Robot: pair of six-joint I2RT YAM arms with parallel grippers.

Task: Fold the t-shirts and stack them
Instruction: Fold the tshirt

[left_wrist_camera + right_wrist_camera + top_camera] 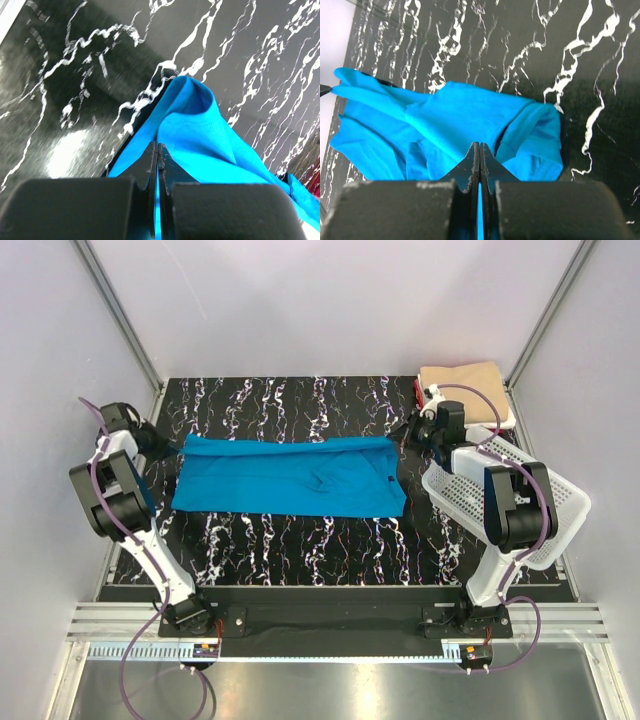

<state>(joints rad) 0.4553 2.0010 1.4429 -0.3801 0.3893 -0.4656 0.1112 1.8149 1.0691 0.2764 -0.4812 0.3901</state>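
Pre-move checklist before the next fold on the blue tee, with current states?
1. Left hand shut on the turquoise cloth t-shirt: ok.
2. Right hand shut on the same t-shirt's other end: ok.
3. Cloth lying flat: not ok, it bunches at both gripped ends.
4. Number of layers each hand pinches: cannot tell.
5. White perforated plastic basket apart from the t-shirt: ok.
6. Top of the tan folded t-shirt at the far right corner free for stacking: ok.
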